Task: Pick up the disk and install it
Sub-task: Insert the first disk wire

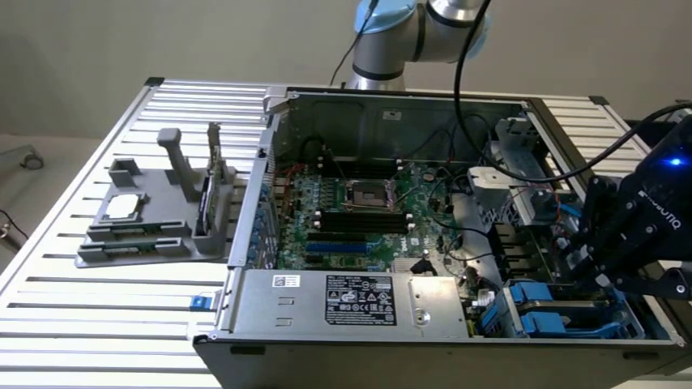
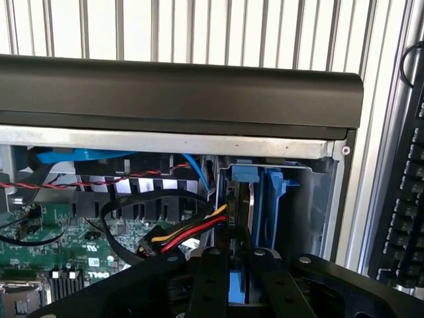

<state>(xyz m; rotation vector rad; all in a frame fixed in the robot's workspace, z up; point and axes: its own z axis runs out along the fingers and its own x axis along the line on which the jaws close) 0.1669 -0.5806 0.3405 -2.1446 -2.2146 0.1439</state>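
One gripper (image 2: pixel 240 281) is seen pinching one disk (image 2: pixel 237 288) at the lower centre. Two blue carriers (image 1: pixel 552 312) are counted at lower right in the exterior view, inside one case (image 1: pixel 357 344).

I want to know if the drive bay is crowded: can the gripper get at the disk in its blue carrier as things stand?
Probably yes: the gripper is already down at the disk, its fingers on either side of the blue carrier; the cables lie just beside.

Blue-framed disk (image 2: pixel 240 285) upright in case bay
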